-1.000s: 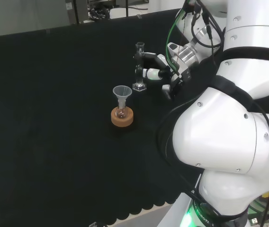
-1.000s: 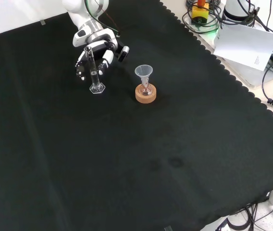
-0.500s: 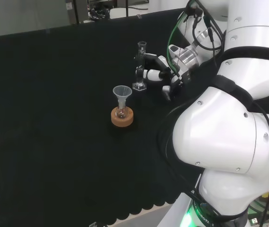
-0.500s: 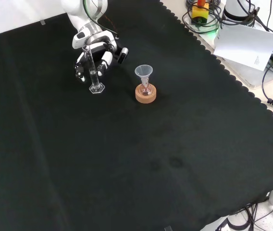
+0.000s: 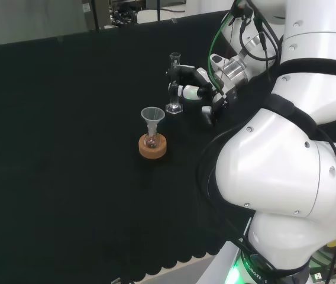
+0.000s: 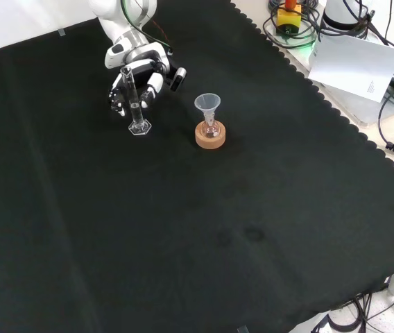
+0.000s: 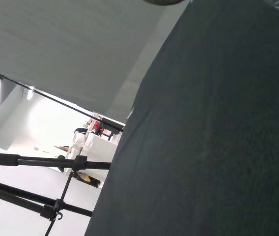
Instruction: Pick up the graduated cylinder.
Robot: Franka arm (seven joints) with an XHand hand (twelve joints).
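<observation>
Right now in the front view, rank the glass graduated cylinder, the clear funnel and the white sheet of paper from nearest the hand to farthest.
1. Clear glass graduated cylinder, right at the hand.
2. Clear funnel, to its right, on the cork ring.
3. White sheet of paper, far right, off the cloth.

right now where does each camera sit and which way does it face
Head view: behind and above the arm's base, looking over the white links at the black cloth; the robot hand curls around the graduated cylinder.
Front view: opposite side, looking down on the cloth; the robot hand enters from the top.
Wrist view: at the wrist, looking across the cloth toward the room.
Shared: head and front views both show the cylinder and the funnel on its cork ring.
</observation>
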